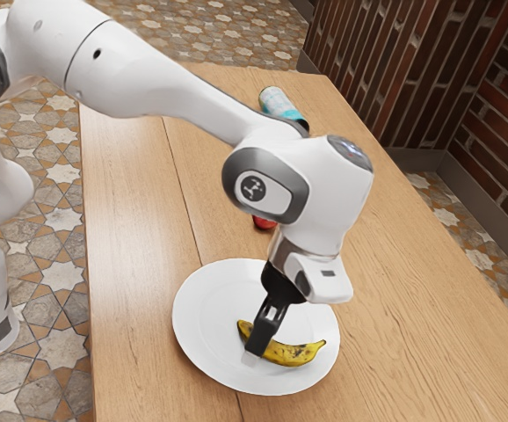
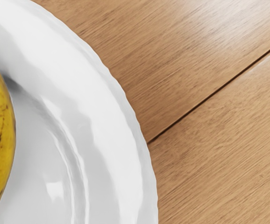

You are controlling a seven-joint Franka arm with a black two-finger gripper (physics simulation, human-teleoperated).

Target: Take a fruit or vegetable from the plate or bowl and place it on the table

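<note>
Nearest, a yellow banana with dark brown flecks [image 1: 293,354] is seen lying on a round white plate with a wavy rim [image 1: 203,325], its whole length within the plate's outline. The black two-finger gripper [image 1: 256,350] is held low over the plate, angled down, with its tip set against the near side of the banana, toward the end at the exterior view's left. Whether the fingers are spread wide, drawn narrow or closed around the fruit cannot be told, since the far side of the grasp is hidden. In the wrist view, the banana's curved flank is seen beside the plate's bare inner slope, with wood grain beyond the rim. By judgement, the reach is largely done; a secure grip cannot be confirmed, and the lift, the carry past the rim, the lowering and the release are left. The task is therefore judged to be in its first half, with no fruit placed on the light wooden desk [image 1: 131,264] by the plate. Farther off, a small red object [image 1: 264,223] is partly hidden behind the white arm [image 1: 148,79], and a blue-and-white can [image 1: 279,105] is seen lying near the far end, before a dark brick wall [image 1: 368,79].
</note>
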